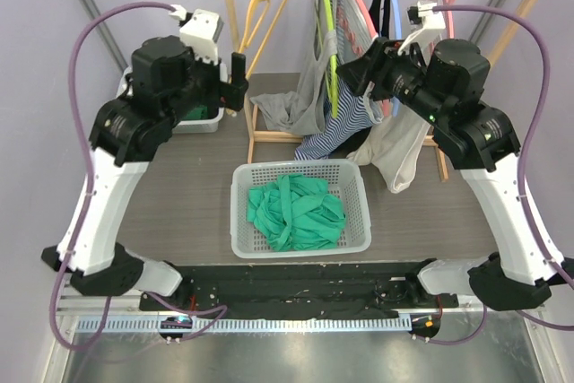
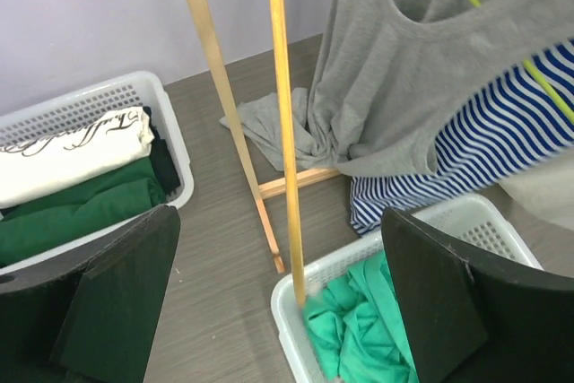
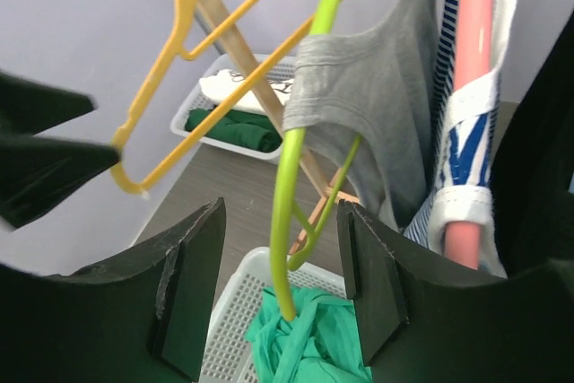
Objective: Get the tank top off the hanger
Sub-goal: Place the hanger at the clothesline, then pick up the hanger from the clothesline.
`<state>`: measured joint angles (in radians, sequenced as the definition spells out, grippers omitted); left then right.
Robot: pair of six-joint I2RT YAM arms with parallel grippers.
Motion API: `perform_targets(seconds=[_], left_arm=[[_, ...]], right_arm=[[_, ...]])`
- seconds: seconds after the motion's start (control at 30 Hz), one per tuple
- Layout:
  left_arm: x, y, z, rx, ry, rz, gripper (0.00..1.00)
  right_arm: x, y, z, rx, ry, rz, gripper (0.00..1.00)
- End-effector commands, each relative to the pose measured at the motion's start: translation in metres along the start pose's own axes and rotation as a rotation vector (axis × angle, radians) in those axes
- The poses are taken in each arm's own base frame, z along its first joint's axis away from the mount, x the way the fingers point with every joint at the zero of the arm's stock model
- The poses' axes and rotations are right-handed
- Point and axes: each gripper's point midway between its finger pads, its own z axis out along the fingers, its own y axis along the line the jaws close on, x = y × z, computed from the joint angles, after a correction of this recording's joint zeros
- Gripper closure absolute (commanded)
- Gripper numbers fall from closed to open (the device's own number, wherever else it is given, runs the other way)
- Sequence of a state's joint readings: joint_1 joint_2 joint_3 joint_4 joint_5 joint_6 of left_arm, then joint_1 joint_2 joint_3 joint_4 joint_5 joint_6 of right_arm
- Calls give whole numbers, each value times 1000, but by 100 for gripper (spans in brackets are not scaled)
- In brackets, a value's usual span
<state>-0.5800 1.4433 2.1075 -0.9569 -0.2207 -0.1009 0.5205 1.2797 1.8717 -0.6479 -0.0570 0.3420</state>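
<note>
Far left: white bin on the table, loaded with folded white and dark green cloth.

Left gripper: raised beside the wooden rack, jaws spread wide, clamped on nothing. One thin arm of the yellow hanger running down between the two fingers, clear of both.

Centre, near edge: white basket holding bunched green cloth.

Grey tank top: hanging on the rack just right of the yellow hanger, one shoulder strap looped over the green hanger, neckline sagging low, hem bunched on the table at the rack's base bar. Other strap not readable.

Striped garment: blue and white, just behind and right of the tank top, touching it, lower edge near the basket's far rim.

Right gripper: raised at hanger height, jaws apart, astride the lower bend of the green hanger with a gap on each side, gripping nothing.

Further right: pink hanger carrying the striped cloth, then a cream garment draped below the right arm.
</note>
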Motion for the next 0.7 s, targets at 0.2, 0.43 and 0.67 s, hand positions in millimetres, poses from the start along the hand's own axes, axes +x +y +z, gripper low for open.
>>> perform_targets(seconds=[0.2,0.43,0.67], left_arm=[[-2,-2,-76,141,-86,131,0],[-1,2,-80,135,-85,132,0],[0,4,-78,128,-82,128,0]], right_arm=[[-22,-12,12,90,-58,-5,38],[-14,-1,48,159,-29,-58,37],[-15,2,61,306,-49,-157,38]])
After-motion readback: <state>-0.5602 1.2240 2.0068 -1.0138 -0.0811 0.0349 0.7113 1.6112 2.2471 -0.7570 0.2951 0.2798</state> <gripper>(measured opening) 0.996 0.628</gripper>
